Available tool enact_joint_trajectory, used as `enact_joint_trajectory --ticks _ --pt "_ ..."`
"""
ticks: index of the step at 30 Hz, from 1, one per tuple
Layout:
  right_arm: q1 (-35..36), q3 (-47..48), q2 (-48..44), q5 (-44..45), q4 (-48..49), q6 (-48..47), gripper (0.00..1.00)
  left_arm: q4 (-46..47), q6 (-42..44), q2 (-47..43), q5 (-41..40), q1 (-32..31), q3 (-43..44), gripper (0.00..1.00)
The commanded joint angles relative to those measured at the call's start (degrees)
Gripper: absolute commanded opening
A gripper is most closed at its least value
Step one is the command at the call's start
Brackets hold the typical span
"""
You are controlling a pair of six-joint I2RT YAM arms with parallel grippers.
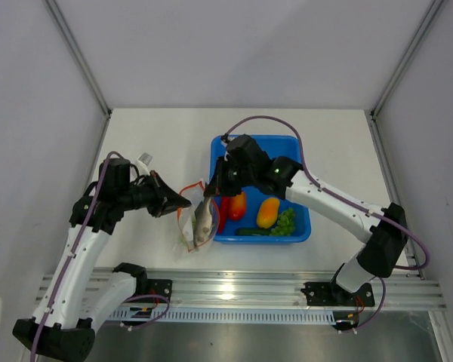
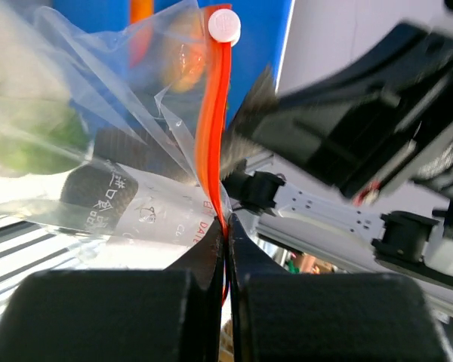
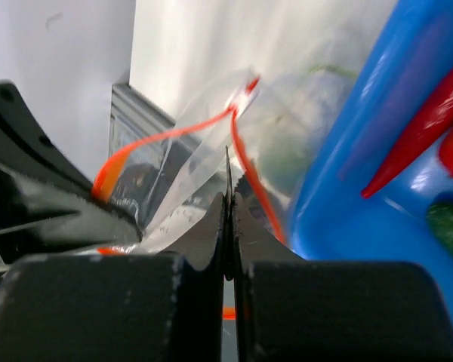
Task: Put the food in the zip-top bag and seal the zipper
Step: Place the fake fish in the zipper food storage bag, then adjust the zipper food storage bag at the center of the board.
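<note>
The clear zip-top bag (image 1: 190, 232) hangs between my two grippers, left of the blue tub (image 1: 298, 147). A grey fish (image 1: 204, 219) is inside it. My left gripper (image 1: 183, 202) is shut on the red-orange zipper (image 2: 214, 113) strip, just below its white slider (image 2: 224, 25). My right gripper (image 1: 210, 192) is shut on the fish's tail, at the bag's open mouth. In the tub lie a red chili (image 1: 223, 215), a red-orange fruit (image 1: 237, 205), an orange fruit (image 1: 267, 213), green grapes (image 1: 286, 221) and a long green vegetable (image 1: 253, 231). No cauliflower shows.
The tub's blue wall (image 3: 347, 173) stands right next to my right gripper (image 3: 228, 197), with the chili (image 3: 430, 124) behind it. My left gripper (image 2: 228, 222) faces the right arm's dark body (image 2: 362, 113). The aluminium rail (image 1: 234, 286) runs along the near table edge.
</note>
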Motion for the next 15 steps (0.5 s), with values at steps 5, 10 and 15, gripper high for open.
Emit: enact_joint_trajectory --ticks 5,10,15 --pt "9.48 -2.19 -4.03 14.45 7.18 6.62 0.0 -6.59 3.84 -7.81 -5.89 0.19 -7.37 0.0" --pt "12.82 0.19 -1.92 14.65 0.78 3.21 0.0 -8.18 4.45 -12.64 -7.3 0.28 -9.57 0.01" --pt "13.44 3.09 -1.57 15.26 -8.53 -3.3 0.52 -8.0 4.37 -14.32 -6.86 0.28 -11.16 0.01"
